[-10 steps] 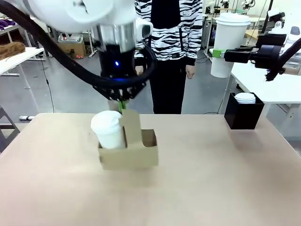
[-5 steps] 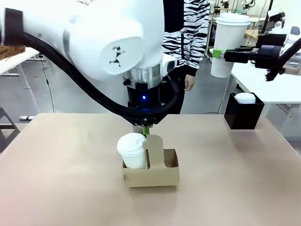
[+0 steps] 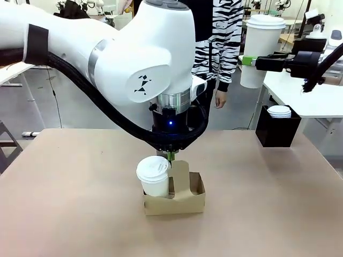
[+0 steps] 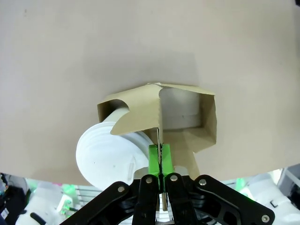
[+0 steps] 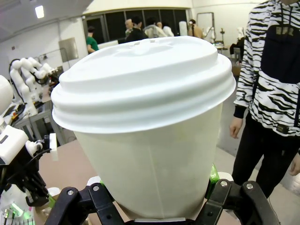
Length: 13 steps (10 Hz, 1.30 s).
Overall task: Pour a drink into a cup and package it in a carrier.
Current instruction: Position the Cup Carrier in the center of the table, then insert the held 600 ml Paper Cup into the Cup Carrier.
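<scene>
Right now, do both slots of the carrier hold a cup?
No: the carrier has one lidded cup standing in one slot, and the slot beside it is empty.

Carrier, with lidded cup aboard: I log it further right and lower in my front view than a second ago. Left gripper, pinching the handle tab: travels with it. Person: shifted right.

Brown cardboard carrier upright at the middle of the desk, handle tab raised, white lidded cup seated in its left slot, other slot open; second white lidded cup aloft at right.
</scene>
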### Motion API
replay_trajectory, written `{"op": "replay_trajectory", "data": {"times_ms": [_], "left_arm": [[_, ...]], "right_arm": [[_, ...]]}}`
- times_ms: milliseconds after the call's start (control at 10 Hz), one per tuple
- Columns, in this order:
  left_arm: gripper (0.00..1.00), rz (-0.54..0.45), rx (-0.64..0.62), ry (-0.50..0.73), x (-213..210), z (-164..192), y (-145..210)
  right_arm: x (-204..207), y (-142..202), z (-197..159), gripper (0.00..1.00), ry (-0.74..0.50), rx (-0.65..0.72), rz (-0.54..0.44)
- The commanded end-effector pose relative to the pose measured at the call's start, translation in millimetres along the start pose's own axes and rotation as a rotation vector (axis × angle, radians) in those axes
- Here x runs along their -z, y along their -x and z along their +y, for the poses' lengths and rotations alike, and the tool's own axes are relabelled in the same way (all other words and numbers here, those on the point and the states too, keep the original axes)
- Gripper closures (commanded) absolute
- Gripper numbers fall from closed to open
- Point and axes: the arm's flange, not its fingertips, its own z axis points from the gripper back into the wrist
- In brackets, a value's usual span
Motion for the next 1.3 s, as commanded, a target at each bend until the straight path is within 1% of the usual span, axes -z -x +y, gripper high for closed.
{"op": "replay_trajectory", "data": {"times_ms": [0,300,400,500,600,700,800,900,1000,1100,1200], "left_arm": [[0.98,-0.002,-0.014,0.006,-3.1,3.1,-1.9],[0.98,-0.002,-0.014,0.006,-3.1,3.1,-1.9],[0.41,-0.006,-0.005,0.008,-4.7,0.0,-3.3],[0.41,0.024,0.021,0.024,-15.4,8.4,-2.7],[0.0,0.042,0.048,0.047,-29.8,14.8,-2.6],[0.37,0.07,0.088,0.067,-46.7,20.7,-3.1],[0.0,0.094,0.148,0.089,-70.7,32.8,-5.1],[0.0,0.088,0.19,0.143,-93.4,49.2,-6.2],[0.06,0.09,0.241,0.168,-112.1,69.0,-11.1],[0.0,0.102,0.313,0.198,-123.8,94.7,-17.9],[0.0,0.121,0.38,0.225,-128.0,126.3,-26.7]], "right_arm": [[1.6,-2.9,0.4,0.19,-0.007,0.001,-0.008],[1.6,-2.9,0.4,0.19,-0.007,0.001,-0.008],[1.6,-2.9,0.4,0.19,-0.007,0.001,-0.008],[1.6,-2.9,0.4,0.19,-0.007,0.001,-0.008],[1.6,-2.9,0.4,0.19,-0.007,0.001,-0.008],[0.0,0.0,0.0,0.19,0.0,0.0,0.0],[15.9,14.3,-0.2,0.19,-0.093,-0.017,0.032],[29.0,26.3,-5.2,0.19,-0.162,-0.01,0.044],[39.9,41.6,-5.7,0.19,-0.212,-0.005,0.064],[48.6,57.8,2.6,0.19,-0.278,-0.017,0.09],[53.7,70.9,12.6,0.19,-0.364,-0.034,0.101]]}}
